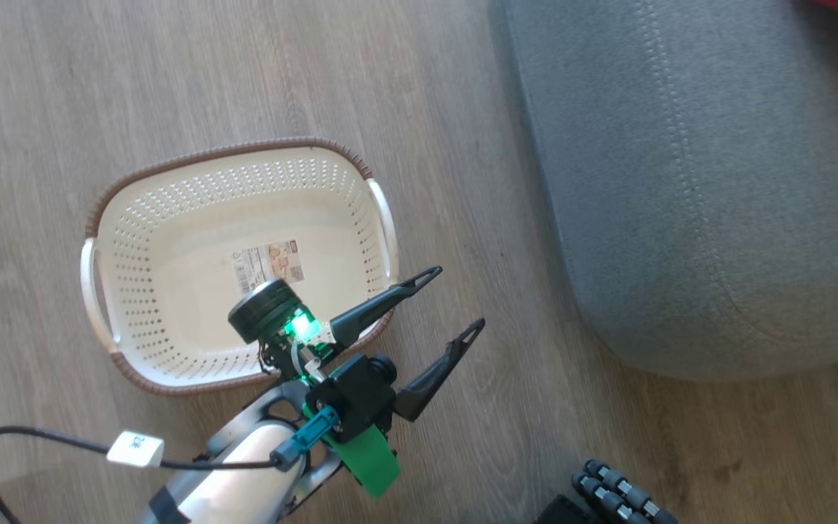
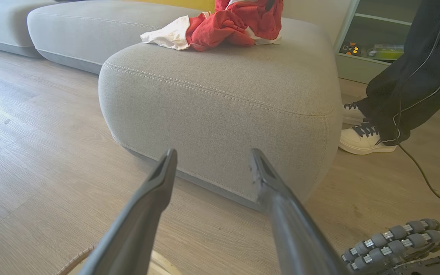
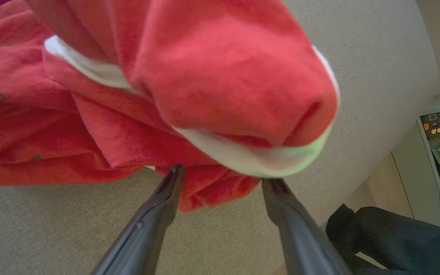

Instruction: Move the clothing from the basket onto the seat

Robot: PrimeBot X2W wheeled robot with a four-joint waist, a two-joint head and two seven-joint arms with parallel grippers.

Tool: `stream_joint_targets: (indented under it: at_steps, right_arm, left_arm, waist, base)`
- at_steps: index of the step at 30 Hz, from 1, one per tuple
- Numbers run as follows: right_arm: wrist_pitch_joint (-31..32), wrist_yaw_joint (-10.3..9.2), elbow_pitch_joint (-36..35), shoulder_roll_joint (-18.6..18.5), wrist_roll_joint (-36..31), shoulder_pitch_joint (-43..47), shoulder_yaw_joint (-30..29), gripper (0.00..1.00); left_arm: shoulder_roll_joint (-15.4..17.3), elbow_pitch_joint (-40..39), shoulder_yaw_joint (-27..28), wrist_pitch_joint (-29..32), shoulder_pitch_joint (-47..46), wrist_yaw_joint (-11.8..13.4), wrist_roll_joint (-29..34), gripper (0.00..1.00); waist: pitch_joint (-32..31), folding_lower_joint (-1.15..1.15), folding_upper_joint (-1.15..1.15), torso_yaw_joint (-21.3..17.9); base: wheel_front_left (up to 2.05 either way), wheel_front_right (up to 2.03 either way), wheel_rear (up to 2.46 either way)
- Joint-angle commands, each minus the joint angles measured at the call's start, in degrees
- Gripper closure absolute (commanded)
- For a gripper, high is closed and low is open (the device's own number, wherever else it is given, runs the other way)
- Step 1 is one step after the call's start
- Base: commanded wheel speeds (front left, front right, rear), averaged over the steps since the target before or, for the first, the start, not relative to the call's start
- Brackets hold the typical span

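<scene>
Basket (image 1: pixel 135 240): on the floor (image 1: pixel 463 109), left of the seat (image 1: pixel 681 182) and apart from it; the label on its base is in plain sight.
Left claw (image 1: pixel 452 302): fingers wide apart, gripping and touching nothing.
Left arm: the forearm rises from the bottom edge of the head view. The wrist is over the basket's near right corner, and the fingers slant up-right above the floor toward the seat. Its wrist view looks level at the seat's side.
Clothing (image 2: pixel 235 23): red and white, heaped on top of the seat.
Right claw (image 3: pixel 224 175): fingers apart above the seat top, tips at the heap's edge. A white hem overlaps one tip; contact cannot be told.
Person (image 2: pixel 414 76): dark trousers and a white shoe (image 2: pixel 365 137), standing beside the seat.
</scene>
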Motion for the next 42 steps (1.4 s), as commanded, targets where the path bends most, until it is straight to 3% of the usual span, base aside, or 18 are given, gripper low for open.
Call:
stream_joint_targets:
  at_steps: [1,12,19,24,28,36,42]
  right_arm:
    - [0.15,-0.02,-1.97,-0.53,0.69,-0.97,0.54,0.00]
    - [-0.52,-0.02,-2.26,0.93,3.42,-4.04,7.34,0.00]
    - [-5.66,-0.02,-4.63,3.56,7.83,-5.92,16.00,0.00]
    - [-9.90,-0.02,-7.99,3.19,13.61,-5.23,23.40,0.00]
    - [-14.87,-0.02,-14.35,2.57,21.99,-2.05,26.94,0.00]
    - [-19.97,-0.02,-34.06,-0.37,38.72,14.32,32.65,0.00]
    - [-23.52,-0.02,-46.86,-1.19,42.66,26.33,31.84,0.00]
  left_arm:
    - [0.00,-1.76,1.36,-0.28,0.78,-0.02,0.35,0.00]
    - [-1.68,-0.92,1.04,-0.28,2.04,-0.05,-0.06,0.00]
    - [-3.91,-0.44,1.84,-0.28,3.67,-0.06,-0.37,0.00]
    - [-5.70,-0.24,3.32,-0.28,5.37,0.01,-0.38,0.00]
    - [-7.30,0.07,5.27,-0.28,7.07,0.70,-0.55,0.00]
    - [-8.86,0.51,10.41,-0.28,9.95,2.13,-0.40,0.00]
    - [-9.79,0.76,16.34,-0.28,11.24,3.46,-1.53,0.00]
  waist:
    - [-0.87,0.00,0.00,-0.73]
    - [-6.02,0.00,0.00,-2.12]
    - [-11.14,0.00,0.00,-1.57]
    - [-15.30,0.00,0.00,0.33]
    - [-18.26,0.00,0.00,2.35]
    - [-22.81,0.00,0.00,6.23]
    - [-25.02,0.00,0.00,9.15]
  base:
    - [0.00,0.00,0.00]
    - [0.00,0.00,0.00]
    - [0.00,0.00,0.00]
    - [0.00,0.00,0.00]
    - [0.00,0.00,0.00]
    - [0.00,0.00,0.00]
    - [0.00,0.00,0.00]
